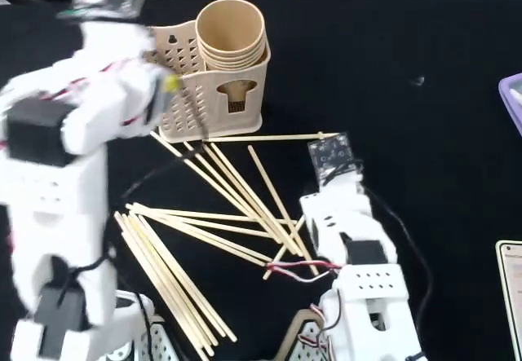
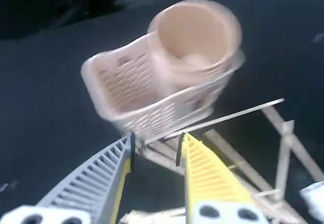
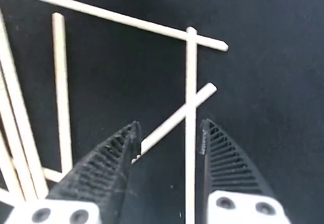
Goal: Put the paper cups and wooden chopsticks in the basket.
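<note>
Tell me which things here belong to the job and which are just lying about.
Job: stacked tan paper cups; beige slotted plastic basket; scattered pale wooden chopsticks.
Lying about: purple plastic object; flat white card.

The high view looked down from a fixed mount over the table (image 1: 440, 182), facing the basket (image 1: 214, 100) at the far side, with the arm bases nearest. The left wrist view looked forward past the left gripper (image 2: 157, 140) at the basket, at close range. The right wrist view looked steeply down past the right gripper (image 3: 169, 128), very close to the table. All 3 views shared the chopsticks (image 1: 245, 190) spread before the basket.
</note>
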You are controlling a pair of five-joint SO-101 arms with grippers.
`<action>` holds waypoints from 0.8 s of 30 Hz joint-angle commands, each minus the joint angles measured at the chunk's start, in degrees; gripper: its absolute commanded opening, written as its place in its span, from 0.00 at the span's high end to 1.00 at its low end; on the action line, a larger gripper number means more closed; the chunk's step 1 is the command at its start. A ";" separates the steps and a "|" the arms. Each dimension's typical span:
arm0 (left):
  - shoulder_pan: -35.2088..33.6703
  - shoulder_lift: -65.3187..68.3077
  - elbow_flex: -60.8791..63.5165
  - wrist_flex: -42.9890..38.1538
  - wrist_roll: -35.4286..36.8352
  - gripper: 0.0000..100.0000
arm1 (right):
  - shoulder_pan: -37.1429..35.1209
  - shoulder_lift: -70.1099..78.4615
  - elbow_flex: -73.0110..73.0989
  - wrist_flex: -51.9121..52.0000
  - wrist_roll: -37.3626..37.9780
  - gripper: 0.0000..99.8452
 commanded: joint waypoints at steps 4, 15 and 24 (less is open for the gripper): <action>-13.58 -6.86 22.20 0.26 -1.76 0.83 | 2.29 -1.01 -5.23 3.78 -2.55 0.80; -21.93 -33.32 76.44 -31.47 -1.05 0.83 | 2.11 -1.01 -6.46 3.60 -5.19 0.70; -23.78 -52.57 111.69 -57.41 7.91 0.83 | 0.79 6.29 -12.62 3.96 -7.21 0.70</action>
